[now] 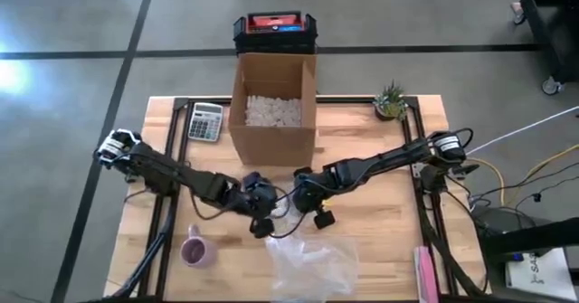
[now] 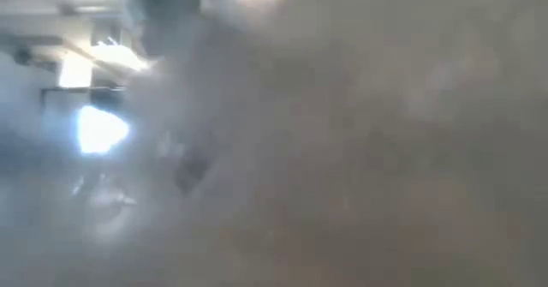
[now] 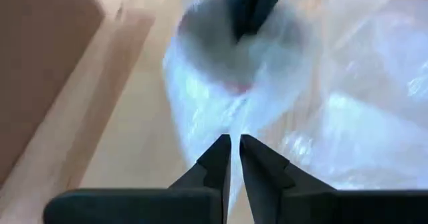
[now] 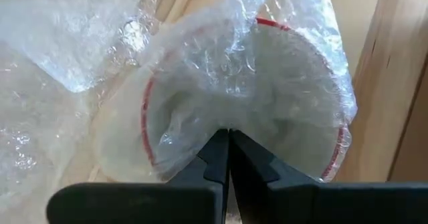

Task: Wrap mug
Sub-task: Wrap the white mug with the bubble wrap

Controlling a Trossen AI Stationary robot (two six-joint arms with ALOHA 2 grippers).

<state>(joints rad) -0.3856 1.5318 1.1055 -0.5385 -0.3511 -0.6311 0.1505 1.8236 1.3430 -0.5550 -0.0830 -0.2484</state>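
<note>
You've got a wood-slat table [image 1: 380, 203] with an open cardboard box [image 1: 271, 113] of white packing fill at the back edge, and a big loose sheet of bubble wrap [image 1: 312, 262] at the front edge; both arms meet just behind that sheet at mid-table. Bubble wrap is light, soft, crinkly and slick, so I'd expect it to spring back unless pinned. The mug being wrapped [image 4: 241, 110] sits between the two grippers under the film: white, red rim, mouth toward the right wrist camera, wrap tucked into the opening. Judging by look it's ceramic, so rigid, fairly heavy for its size, chip-prone at the rim, and slippery through plastic. Grip wrap folds or the rim wall, not the curved body. Right gripper [image 4: 229, 140] has its fingers pinched together on a fold of wrap at the mug mouth. Left gripper [image 3: 234, 150] has fingertips nearly closed with a thin gap, film between them; looks like it's pinching wrap too. A second mug [image 1: 195, 249], pink with a handle, stands bare at front left, well apart. The low view is blocked by film.
</note>
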